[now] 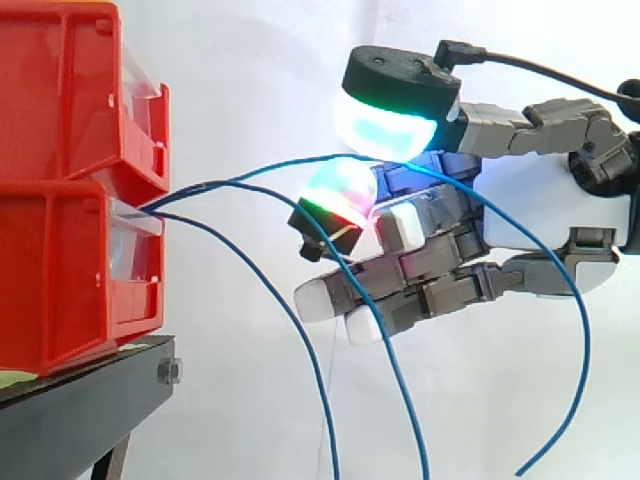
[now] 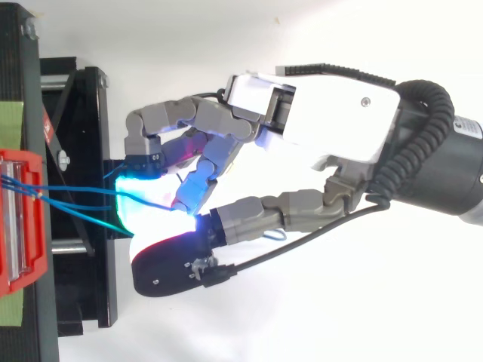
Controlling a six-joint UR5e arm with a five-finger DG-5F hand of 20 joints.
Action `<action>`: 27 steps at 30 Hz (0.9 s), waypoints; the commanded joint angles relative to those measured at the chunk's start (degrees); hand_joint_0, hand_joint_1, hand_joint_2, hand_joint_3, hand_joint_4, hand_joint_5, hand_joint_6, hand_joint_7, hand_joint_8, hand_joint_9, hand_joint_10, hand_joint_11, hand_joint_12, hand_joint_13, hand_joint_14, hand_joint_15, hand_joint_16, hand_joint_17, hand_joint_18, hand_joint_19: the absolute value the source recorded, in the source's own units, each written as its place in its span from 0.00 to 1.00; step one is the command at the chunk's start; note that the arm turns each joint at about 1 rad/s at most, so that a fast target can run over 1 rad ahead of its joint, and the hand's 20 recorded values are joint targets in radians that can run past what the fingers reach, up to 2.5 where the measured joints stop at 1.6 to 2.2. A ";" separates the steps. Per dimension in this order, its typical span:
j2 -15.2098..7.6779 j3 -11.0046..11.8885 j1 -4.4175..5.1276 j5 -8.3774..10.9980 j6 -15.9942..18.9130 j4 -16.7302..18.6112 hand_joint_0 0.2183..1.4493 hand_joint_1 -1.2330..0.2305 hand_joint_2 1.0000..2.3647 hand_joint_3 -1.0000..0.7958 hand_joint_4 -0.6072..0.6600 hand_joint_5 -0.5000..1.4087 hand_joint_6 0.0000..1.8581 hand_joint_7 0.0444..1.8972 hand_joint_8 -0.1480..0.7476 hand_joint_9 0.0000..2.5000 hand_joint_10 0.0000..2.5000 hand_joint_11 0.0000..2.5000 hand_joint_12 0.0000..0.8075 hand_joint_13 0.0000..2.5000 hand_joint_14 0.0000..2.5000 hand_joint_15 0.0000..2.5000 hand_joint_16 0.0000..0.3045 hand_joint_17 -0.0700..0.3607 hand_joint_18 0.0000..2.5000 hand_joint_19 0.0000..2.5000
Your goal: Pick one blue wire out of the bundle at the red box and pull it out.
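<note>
Several thin blue wires leave the front of the lower red box (image 1: 60,280) (image 2: 19,162) and fan out to the right. The topmost blue wire (image 1: 260,172) (image 2: 83,190) arcs up into my hand (image 1: 540,215) (image 2: 332,128), which reaches in from the right. It passes between the green-glowing thumb pad (image 1: 390,125) above and a red-glowing fingertip (image 1: 340,195) below, which are pinched on it. In front of the hand this wire loops down to a free end (image 1: 522,468). The other fingers stretch out below, white-tipped, holding nothing.
Two more blue wires (image 1: 290,310) droop from the box down past the lower fingers. A second red box (image 1: 60,90) is stacked on the first. Both rest on a black stand (image 1: 80,410) (image 2: 83,113). A white curtain hangs behind.
</note>
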 commanded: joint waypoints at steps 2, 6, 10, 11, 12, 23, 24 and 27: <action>0.00 -0.01 0.00 0.00 0.00 0.00 0.30 0.38 0.01 0.36 0.68 0.26 0.31 0.70 0.41 0.51 0.01 0.24 0.43 0.28 0.01 0.16 0.18 0.44 0.22 0.25; 0.00 -0.01 0.00 0.00 0.00 0.00 0.29 0.39 0.01 0.35 0.70 0.28 0.27 0.73 0.38 0.53 0.01 0.19 0.42 0.29 0.01 0.15 0.18 0.44 0.23 0.25; 0.00 -0.01 0.00 0.00 0.00 0.00 0.29 0.42 0.01 0.35 0.71 0.28 0.27 0.65 0.37 0.53 0.01 0.15 0.41 0.29 0.01 0.14 0.18 0.44 0.24 0.25; 0.00 -0.01 0.00 0.00 0.00 0.00 0.29 0.42 0.01 0.35 0.71 0.28 0.27 0.64 0.37 0.53 0.01 0.15 0.41 0.29 0.01 0.14 0.18 0.44 0.24 0.25; 0.00 -0.01 0.00 0.00 0.00 0.00 0.29 0.45 0.01 0.35 0.72 0.28 0.27 0.62 0.37 0.53 0.01 0.13 0.41 0.29 0.01 0.14 0.18 0.44 0.24 0.25; 0.00 -0.01 0.00 0.00 0.00 0.00 0.29 0.44 0.01 0.40 0.69 0.28 0.27 0.60 0.37 0.52 0.00 0.09 0.41 0.28 0.00 0.11 0.18 0.45 0.24 0.24; 0.00 -0.01 0.00 0.00 0.00 0.00 0.29 0.42 0.01 0.40 0.67 0.29 0.27 0.65 0.37 0.53 0.00 0.10 0.41 0.28 0.00 0.11 0.18 0.45 0.24 0.24; 0.00 -0.01 0.00 0.00 0.00 0.00 0.29 0.38 0.01 0.42 0.69 0.29 0.27 0.71 0.39 0.55 0.01 0.11 0.42 0.29 0.00 0.11 0.18 0.46 0.25 0.23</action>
